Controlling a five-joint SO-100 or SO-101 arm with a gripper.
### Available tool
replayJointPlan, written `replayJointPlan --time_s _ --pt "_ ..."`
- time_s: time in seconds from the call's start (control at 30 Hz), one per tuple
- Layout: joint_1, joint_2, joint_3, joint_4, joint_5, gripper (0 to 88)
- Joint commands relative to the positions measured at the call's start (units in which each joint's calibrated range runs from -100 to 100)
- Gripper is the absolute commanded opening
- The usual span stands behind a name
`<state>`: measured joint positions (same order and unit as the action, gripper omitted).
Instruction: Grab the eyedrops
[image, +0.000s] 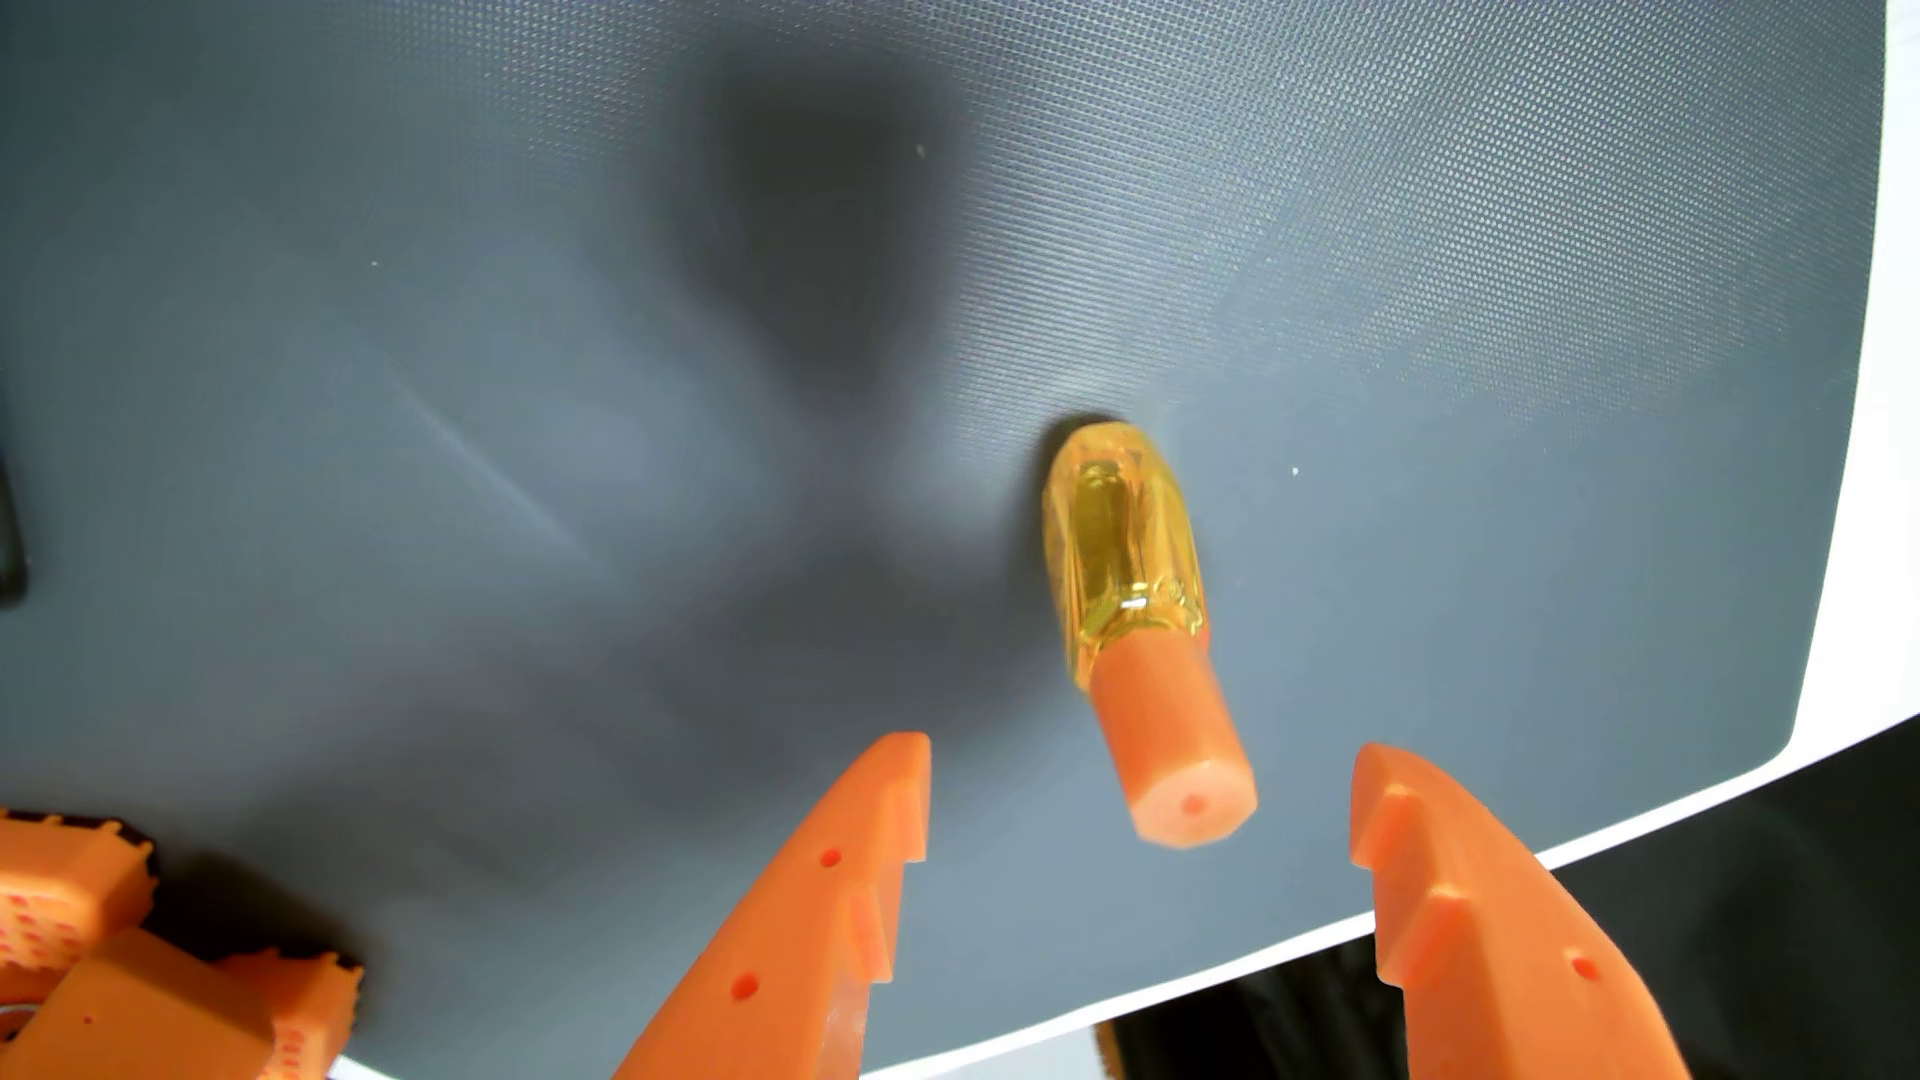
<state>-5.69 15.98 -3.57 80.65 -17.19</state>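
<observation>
Orange claw (1138, 800) gapes wide around eyedrops (1143, 623), not touching

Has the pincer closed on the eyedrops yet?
No, the pincer stands open, its fingers apart on either side of the eyedrops.

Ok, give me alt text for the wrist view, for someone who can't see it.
A small yellow eyedrop bottle with an orange cap stands on a grey mat, its cap toward the camera. The open orange gripper flanks the cap without touching it.
</observation>
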Motion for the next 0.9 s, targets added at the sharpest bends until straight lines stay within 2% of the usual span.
replayJointPlan --time_s 0.0,0.87 --pt "0.37 1.64 -3.59 -1.68 0.25 23.1" --pt "-0.96 4.27 6.13 -11.37 -0.11 23.1"
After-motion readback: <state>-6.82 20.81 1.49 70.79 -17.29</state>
